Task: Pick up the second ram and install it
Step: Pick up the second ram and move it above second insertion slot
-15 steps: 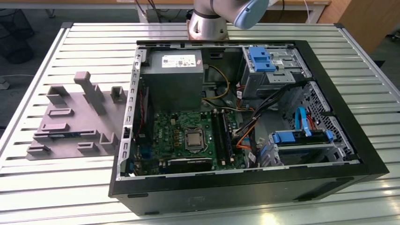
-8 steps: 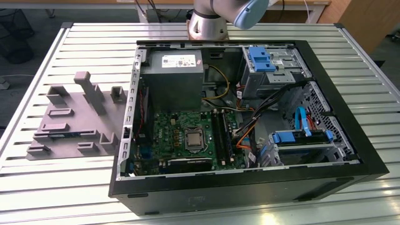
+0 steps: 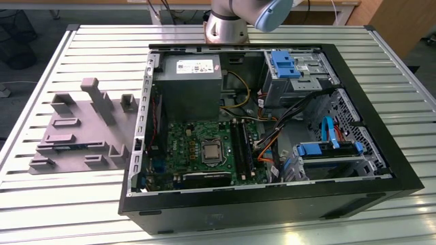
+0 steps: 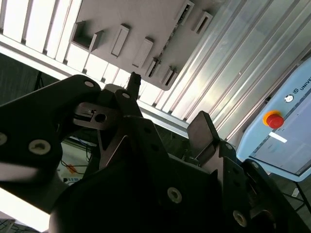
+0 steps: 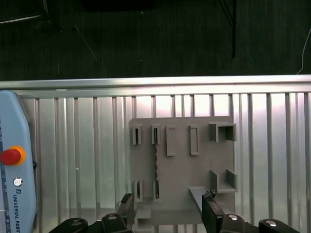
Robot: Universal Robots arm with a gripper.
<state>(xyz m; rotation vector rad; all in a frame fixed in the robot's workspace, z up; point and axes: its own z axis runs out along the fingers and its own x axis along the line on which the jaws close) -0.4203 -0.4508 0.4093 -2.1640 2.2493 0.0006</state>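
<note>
The second ram (image 5: 156, 162) stands on edge as a thin dark stick between two pairs of grey slot blocks on the grey holder plate (image 5: 182, 174). In the exterior view the ram (image 3: 73, 147) shows as a blue-green strip low on the holder plate (image 3: 81, 127), at that view's left beside the open computer case (image 3: 272, 204). My gripper (image 5: 168, 206) hangs well above the plate, open, with nothing between its fingers. One fingertip (image 5: 127, 205) sits close to the ram's line. The second wrist view shows the gripper (image 4: 167, 104) open, with the plate (image 4: 146, 19) beyond it.
Long black memory slots (image 3: 240, 144) lie on the green motherboard (image 3: 197, 150) inside the case, below the grey power supply (image 3: 187, 84). Cables and blue drive brackets (image 3: 327, 148) fill the case's right side. A control pendant with a red button (image 5: 9, 156) rests on the slatted table (image 5: 272, 145).
</note>
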